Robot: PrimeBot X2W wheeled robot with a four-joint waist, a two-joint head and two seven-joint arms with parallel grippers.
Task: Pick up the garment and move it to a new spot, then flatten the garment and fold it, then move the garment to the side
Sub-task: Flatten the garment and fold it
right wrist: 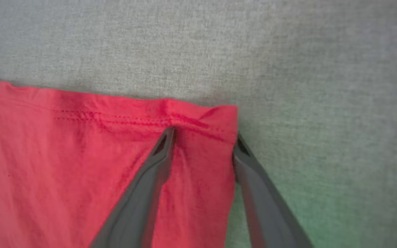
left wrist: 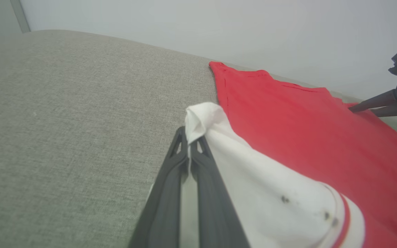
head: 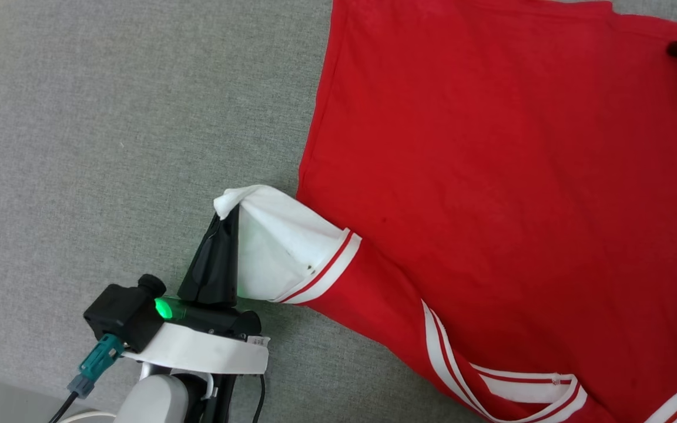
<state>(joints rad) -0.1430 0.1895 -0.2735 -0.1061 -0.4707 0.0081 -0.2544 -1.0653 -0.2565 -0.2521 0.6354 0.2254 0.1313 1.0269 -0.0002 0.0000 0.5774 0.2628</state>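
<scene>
The garment (head: pixel 491 176) lies spread, plain red side up, on the grey fabric surface (head: pixel 109 147). Its white sleeve (head: pixel 280 247) with red-white trim is lifted at the tip. My left gripper (head: pixel 228 214) is shut on that sleeve tip, seen close in the left wrist view as the pinched white sleeve (left wrist: pixel 253 179) between the left gripper's (left wrist: pixel 189 137) dark fingers. My right gripper (right wrist: pixel 204 136) is open, its fingers straddling the far hem corner of the garment (right wrist: pixel 64 155), one finger on the red cloth and one beside its edge. The right gripper (left wrist: pixel 353 109) also shows across the garment (left wrist: pixel 305 137).
The grey surface (left wrist: pixel 64 120) stretches wide to the left of the garment. A pale wall (left wrist: pixel 219 27) rises behind its far edge. The striped collar (head: pixel 520 388) lies near the bottom edge of the head view.
</scene>
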